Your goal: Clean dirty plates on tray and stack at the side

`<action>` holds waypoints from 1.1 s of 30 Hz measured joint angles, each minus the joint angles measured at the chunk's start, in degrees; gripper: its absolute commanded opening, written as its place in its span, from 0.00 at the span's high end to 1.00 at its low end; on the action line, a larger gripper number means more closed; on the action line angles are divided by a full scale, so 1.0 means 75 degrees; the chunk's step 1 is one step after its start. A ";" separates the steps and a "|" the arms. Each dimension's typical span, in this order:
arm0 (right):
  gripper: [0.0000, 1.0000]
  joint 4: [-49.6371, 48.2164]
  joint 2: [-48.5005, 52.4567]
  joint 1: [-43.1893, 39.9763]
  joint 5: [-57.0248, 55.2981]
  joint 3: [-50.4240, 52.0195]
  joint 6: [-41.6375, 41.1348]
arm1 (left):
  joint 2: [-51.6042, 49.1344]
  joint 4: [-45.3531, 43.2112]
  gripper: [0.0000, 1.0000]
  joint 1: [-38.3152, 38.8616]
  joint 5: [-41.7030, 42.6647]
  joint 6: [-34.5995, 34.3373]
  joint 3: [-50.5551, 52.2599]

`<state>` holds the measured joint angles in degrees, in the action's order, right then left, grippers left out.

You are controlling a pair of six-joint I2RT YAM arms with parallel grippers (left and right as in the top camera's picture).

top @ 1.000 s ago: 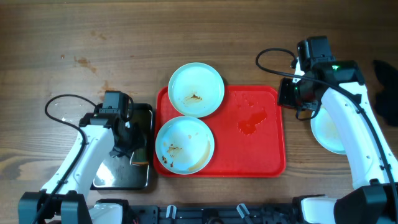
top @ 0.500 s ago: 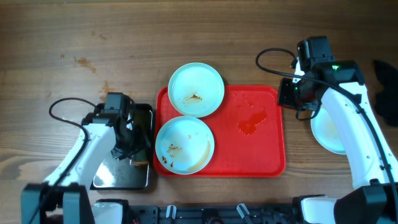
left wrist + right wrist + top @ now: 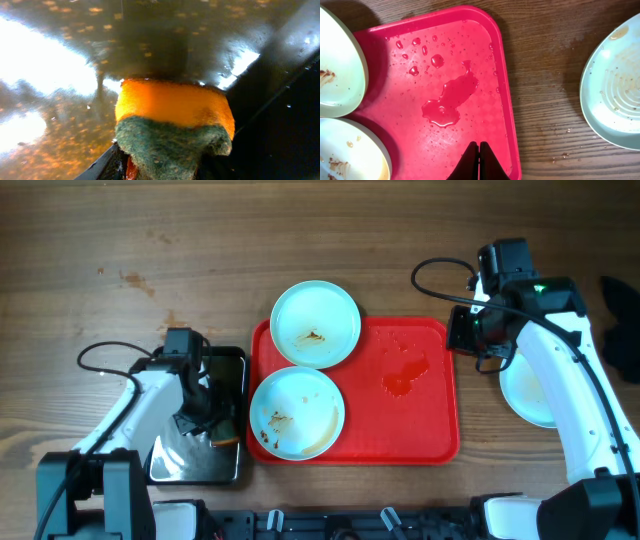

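1. Plates: two of the three sit on the left half of the red tray [image 3: 420, 425]. The rear plate [image 3: 316, 325] overhangs the tray's back edge. The front plate [image 3: 296, 412] lies just before it, their rims close or touching. Both carry brown smears.
2. The third plate [image 3: 518, 392] lies on the bench [image 3: 150, 250] to the right of the tray, apart from it and partly hidden under the right arm. The right wrist view shows faint streaks and a little residue on it.
3. A puddle [image 3: 449, 100] and scattered droplets lie on the tray's bare right half.
4. The right claw [image 3: 479, 146] has its fingers pressed together with nothing between them. It hangs over the tray's back right corner, beside the puddle. The two tray plates are off to its left and the third plate off to its right, and it touches none of them.
5. The left claw [image 3: 212, 428] is clamped on an orange sponge [image 3: 175, 112] with a green scouring face. It is over the wet black tray [image 3: 190, 462], just left of the front plate, apart from it.
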<state>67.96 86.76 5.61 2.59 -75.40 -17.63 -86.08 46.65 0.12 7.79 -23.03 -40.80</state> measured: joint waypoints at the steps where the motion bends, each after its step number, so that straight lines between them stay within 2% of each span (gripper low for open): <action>1: 0.96 0.0000 0.0000 0.0000 0.0000 0.0000 -0.0003 | 0.0000 0.0050 0.72 -0.0102 0.0000 0.0000 -0.0029; 5: 0.96 0.0000 0.0000 0.0000 0.0000 0.0000 0.0000 | -0.0003 0.0201 0.96 -0.0425 0.0003 0.0012 -0.0230; 7: 0.96 0.0000 0.0000 0.0000 0.0000 0.0000 0.0000 | -0.0003 0.0210 0.96 -0.0463 -0.0003 0.0029 -0.0245; 8: 0.96 0.0000 0.0000 0.0000 0.0000 0.0000 0.0000 | -0.0003 0.0207 0.81 -0.0469 0.0000 0.0012 -0.0248; 9: 0.95 0.0000 0.0000 0.0000 0.0000 0.0000 0.0000 | -0.0003 0.0204 0.75 -0.0469 0.0000 0.0003 -0.0248; 10: 0.96 0.0000 0.0000 0.0000 0.0000 0.0000 0.0000 | -0.0003 0.0204 0.75 -0.0469 0.0000 0.0023 -0.0248; 11: 0.96 0.0000 0.0000 0.0000 0.0000 0.0000 -0.0003 | -0.0003 0.0204 0.96 -0.0469 0.0000 -0.0017 -0.0248; 18: 0.96 0.0000 0.0000 0.0000 0.0000 0.0000 -0.0003 | -0.0006 0.0291 0.96 -0.0469 0.0224 0.0000 -0.0303; 24: 0.96 0.0000 0.0000 0.0000 0.0000 0.0000 -0.0003 | 0.0122 0.1052 0.96 -0.0469 0.0609 0.0160 -0.1352; 28: 0.96 0.0003 0.0000 0.0000 0.0041 0.0000 -0.0003 | 0.0452 0.1352 0.96 -0.0469 0.0595 0.0175 -0.1845; 33: 0.96 0.0009 0.0000 0.0000 0.0207 0.0000 -0.0003 | 0.0242 0.1760 0.96 -0.0469 0.0329 0.0178 -0.1848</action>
<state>68.03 86.76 5.61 4.14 -75.40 -17.65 -84.27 59.86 -3.40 10.26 -21.69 -54.65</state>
